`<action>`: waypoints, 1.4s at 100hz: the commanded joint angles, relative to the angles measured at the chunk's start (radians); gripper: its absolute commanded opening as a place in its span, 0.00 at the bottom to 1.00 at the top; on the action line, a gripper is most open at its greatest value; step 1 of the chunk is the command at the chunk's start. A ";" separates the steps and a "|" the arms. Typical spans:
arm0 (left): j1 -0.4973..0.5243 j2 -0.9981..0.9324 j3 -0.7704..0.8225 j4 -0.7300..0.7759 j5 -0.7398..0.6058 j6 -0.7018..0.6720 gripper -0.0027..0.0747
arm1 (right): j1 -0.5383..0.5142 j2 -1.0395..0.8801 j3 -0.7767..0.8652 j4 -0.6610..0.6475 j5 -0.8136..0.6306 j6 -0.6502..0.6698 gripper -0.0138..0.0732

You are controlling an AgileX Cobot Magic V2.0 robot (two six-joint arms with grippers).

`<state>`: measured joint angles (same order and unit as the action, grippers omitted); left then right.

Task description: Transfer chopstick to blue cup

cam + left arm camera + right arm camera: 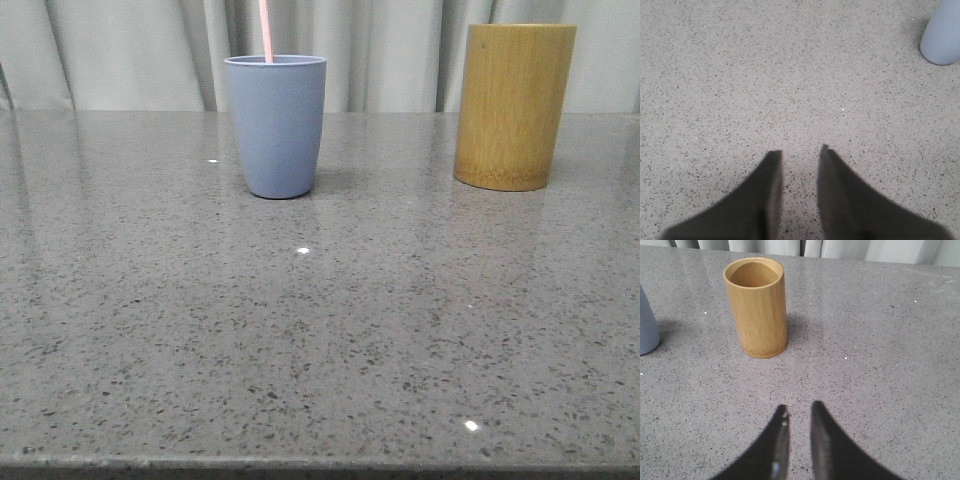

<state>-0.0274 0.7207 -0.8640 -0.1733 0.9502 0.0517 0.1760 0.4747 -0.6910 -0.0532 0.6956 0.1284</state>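
Observation:
The blue cup (276,125) stands upright at the back of the table, left of centre. A thin pale pink chopstick (266,30) rises out of its mouth and runs past the top of the front view. In the left wrist view only the cup's base (942,35) shows, well away from my left gripper (800,152), which is open over bare table. My right gripper (799,409) is open too, with nothing between its fingers; the blue cup's side (647,325) shows at the edge of that view. Neither gripper appears in the front view.
A taller yellow-brown bamboo cylinder (514,105) stands upright at the back right; its mouth (754,272) looks empty. Grey speckled stone table (320,330) spreads toward the front edge. Pale curtains hang behind the table.

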 commanded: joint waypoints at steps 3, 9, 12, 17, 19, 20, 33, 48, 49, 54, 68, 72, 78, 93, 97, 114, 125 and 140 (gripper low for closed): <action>0.003 -0.003 -0.023 -0.011 -0.058 -0.006 0.01 | -0.006 0.001 -0.025 -0.015 -0.073 -0.010 0.07; 0.003 -0.003 -0.023 -0.011 -0.058 -0.006 0.01 | -0.006 0.001 -0.025 -0.015 -0.073 -0.010 0.08; 0.003 -0.003 -0.023 -0.011 -0.058 -0.006 0.01 | -0.006 0.001 -0.025 -0.015 -0.073 -0.010 0.08; 0.003 -0.003 -0.023 -0.011 -0.058 -0.006 0.01 | -0.006 0.001 -0.025 -0.015 -0.073 -0.010 0.08; 0.003 -0.003 -0.023 -0.011 -0.058 -0.006 0.01 | -0.006 0.001 -0.025 -0.015 -0.073 -0.010 0.08; 0.003 -0.003 -0.023 -0.011 -0.058 -0.006 0.01 | -0.006 0.001 -0.025 -0.015 -0.073 -0.010 0.08; 0.003 -0.003 -0.023 -0.011 -0.058 -0.006 0.01 | -0.006 0.001 -0.025 -0.015 -0.073 -0.010 0.08; 0.003 -0.003 -0.023 -0.011 -0.058 -0.006 0.01 | -0.006 0.001 -0.025 -0.015 -0.073 -0.010 0.08; 0.003 -0.003 -0.023 -0.011 -0.058 -0.006 0.01 | -0.006 0.001 -0.025 -0.015 -0.073 -0.010 0.08; 0.003 -0.003 -0.023 -0.011 -0.058 -0.006 0.01 | -0.006 0.001 -0.025 -0.015 -0.073 -0.010 0.08; 0.003 -0.003 -0.023 -0.011 -0.058 -0.006 0.01 | -0.006 0.001 -0.025 -0.015 -0.073 -0.010 0.08; 0.003 -0.003 -0.023 -0.011 -0.058 -0.006 0.01 | -0.006 0.001 -0.025 -0.015 -0.073 -0.010 0.08; 0.003 -0.003 -0.023 -0.011 -0.058 -0.006 0.01 | -0.006 0.001 -0.025 -0.015 -0.073 -0.010 0.08; 0.003 -0.003 -0.023 -0.011 -0.058 -0.006 0.01 | -0.006 0.001 -0.025 -0.015 -0.073 -0.010 0.08; 0.003 -0.003 -0.023 -0.011 -0.058 -0.006 0.01 | -0.006 0.001 -0.025 -0.015 -0.073 -0.010 0.08; 0.003 -0.031 0.013 0.021 -0.192 -0.006 0.01 | -0.006 0.001 -0.025 -0.015 -0.073 -0.010 0.08; 0.003 -0.104 0.113 0.027 -0.405 -0.006 0.01 | -0.006 0.001 -0.025 -0.015 -0.073 -0.010 0.08; 0.003 -0.253 0.321 0.027 -0.649 -0.006 0.01 | -0.006 0.001 -0.025 -0.015 -0.073 -0.010 0.08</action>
<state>-0.0274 0.5408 -0.6254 -0.1411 0.5062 0.0517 0.1760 0.4747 -0.6910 -0.0545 0.6956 0.1284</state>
